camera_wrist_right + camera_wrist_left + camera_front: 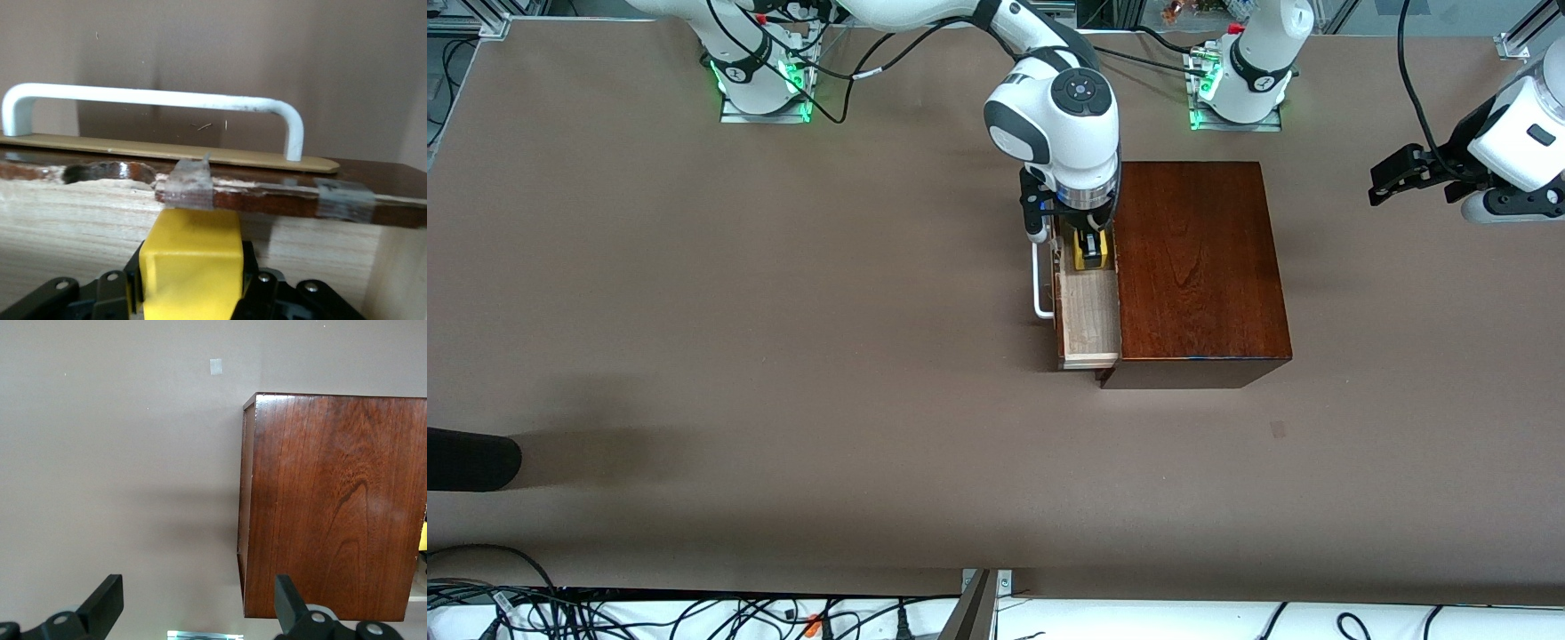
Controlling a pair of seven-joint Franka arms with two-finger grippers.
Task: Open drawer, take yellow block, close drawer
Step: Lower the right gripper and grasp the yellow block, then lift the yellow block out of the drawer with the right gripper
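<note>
The dark reddish-brown wooden box (pixel 1196 267) stands mid-table. Its drawer (pixel 1089 316) is pulled out toward the right arm's end of the table, showing the pale wood inside and the white bar handle (pixel 1039 286). My right gripper (pixel 1090 247) reaches down into the drawer and is shut on the yellow block (pixel 1093 259). In the right wrist view the block (pixel 193 263) sits between the black fingers (pixel 251 267), with the drawer front and handle (pixel 153 98) just past it. My left gripper (pixel 1394 178) waits open and empty above the table at the left arm's end. The left wrist view shows the box (pixel 333 500).
A small pale tape mark (pixel 1279 429) lies on the brown table, nearer to the front camera than the box. A black object (pixel 471 459) juts in at the right arm's end. Cables run along the table's front edge.
</note>
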